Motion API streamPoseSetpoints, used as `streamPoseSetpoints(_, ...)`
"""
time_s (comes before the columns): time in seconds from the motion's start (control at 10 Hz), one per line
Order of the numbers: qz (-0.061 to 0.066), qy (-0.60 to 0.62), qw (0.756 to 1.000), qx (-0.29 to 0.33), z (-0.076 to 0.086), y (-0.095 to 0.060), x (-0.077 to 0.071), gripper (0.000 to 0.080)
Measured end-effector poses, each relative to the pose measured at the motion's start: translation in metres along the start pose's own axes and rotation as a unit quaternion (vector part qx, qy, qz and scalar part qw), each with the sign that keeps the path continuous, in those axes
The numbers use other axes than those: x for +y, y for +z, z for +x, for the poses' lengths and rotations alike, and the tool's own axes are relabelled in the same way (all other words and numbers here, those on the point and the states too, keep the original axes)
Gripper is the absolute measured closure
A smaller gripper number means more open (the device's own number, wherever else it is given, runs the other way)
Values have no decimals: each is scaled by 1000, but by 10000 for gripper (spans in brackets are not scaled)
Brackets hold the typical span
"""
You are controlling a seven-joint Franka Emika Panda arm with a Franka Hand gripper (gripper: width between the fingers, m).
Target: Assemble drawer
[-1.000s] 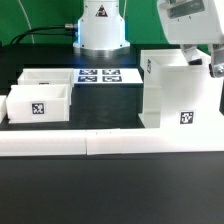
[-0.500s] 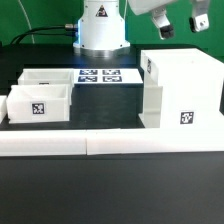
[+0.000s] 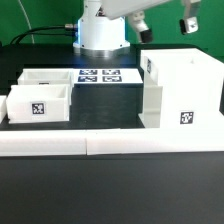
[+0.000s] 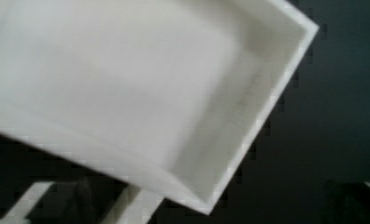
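So the setup is a black tabletop (image 3: 110, 190) with low white border strips (image 3: 110, 143) along the front edge, green backdrop across the back, and the arm's white base (image 3: 100, 28) at the back. The marker board (image 3: 108, 75) lies flat right in front of that base. The drawer's tall housing (image 3: 180, 92) stands upright on the exterior view's right, tag on its front face. Over on the exterior view's left sits a tray (image 3: 40, 104) with its tag facing front, and a second tray (image 3: 48, 77) just behind it. The gripper (image 3: 163, 25) hangs above the housing, clear of it, fingers (image 3: 140, 24) spread wide with nothing between them. The wrist view mostly shows a tilted, rimmed white panel (image 4: 146, 90), too blurry to tell more.
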State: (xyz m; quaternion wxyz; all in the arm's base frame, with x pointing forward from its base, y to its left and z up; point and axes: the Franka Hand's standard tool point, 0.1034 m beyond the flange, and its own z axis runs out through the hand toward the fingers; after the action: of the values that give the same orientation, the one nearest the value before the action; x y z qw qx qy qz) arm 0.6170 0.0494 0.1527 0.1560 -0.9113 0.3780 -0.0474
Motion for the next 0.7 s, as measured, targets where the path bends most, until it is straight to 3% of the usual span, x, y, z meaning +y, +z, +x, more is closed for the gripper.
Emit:
streamPoseSetpoints(0.3,-9,-132,991,4,17,-3,26,150)
streamPoseSetpoints(0.7,-14,-285,958,3,18,-2,28,150)
